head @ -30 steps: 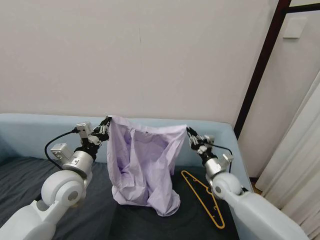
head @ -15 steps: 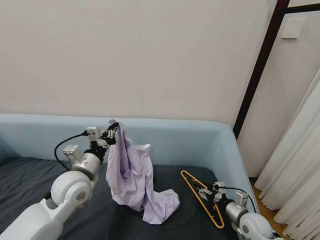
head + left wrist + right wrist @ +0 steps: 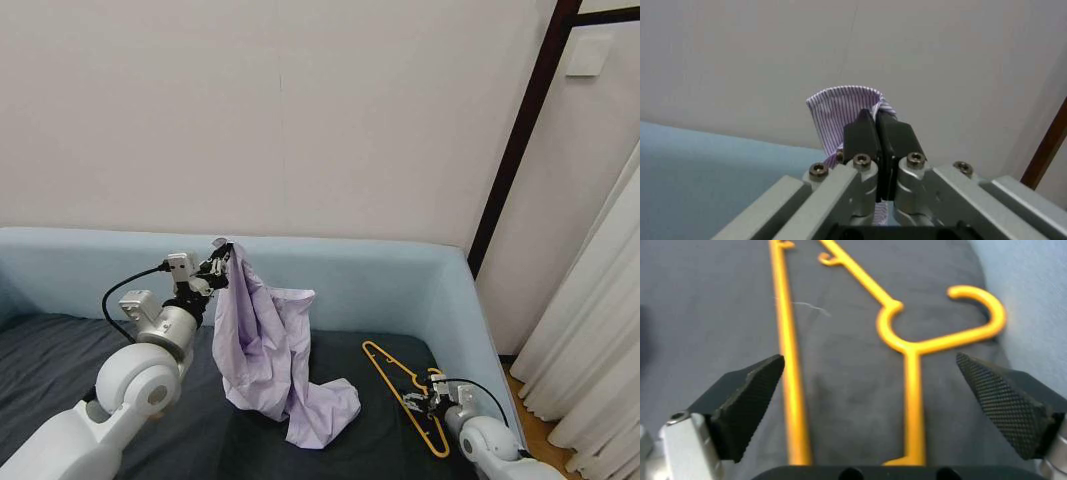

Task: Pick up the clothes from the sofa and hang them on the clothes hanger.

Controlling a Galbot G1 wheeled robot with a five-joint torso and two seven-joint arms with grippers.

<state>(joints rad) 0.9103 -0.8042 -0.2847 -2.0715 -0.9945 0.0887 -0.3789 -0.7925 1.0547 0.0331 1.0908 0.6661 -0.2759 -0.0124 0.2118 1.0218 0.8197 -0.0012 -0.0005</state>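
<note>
Left gripper (image 3: 220,260): it is standing raised in front of the sofa back (image 3: 380,280), at about the height of its top edge. In the left wrist view its jaws (image 3: 877,122) are pressing together on a fold of the striped lavender shirt (image 3: 840,100), which is curling over just past the fingertips.

Shirt (image 3: 262,340): it is hanging from that single pinch point in one long, bunched drape. Its lower end is resting in a crumpled heap on the dark seat cushion (image 3: 60,360). One corner is sticking out to the robot's right partway down the drape.

Right gripper (image 3: 420,398): it is sitting low over the seat at the robot's right, directly above the lower part of the yellow hanger (image 3: 385,362). In the right wrist view the jaws (image 3: 869,357) are standing wide apart and holding nothing, with the two textured pads (image 3: 750,397) lying to either side of the hanger.

Hanger (image 3: 910,390): it is lying flat on the dark cushion near the right-hand end of the sofa. Its hook is pointing toward the light-blue side of the sofa, and its long bar and one sloping arm are running between the open pads. It is lying just beside the heap of fabric, and I cannot tell from the head view whether the two are touching.
</note>
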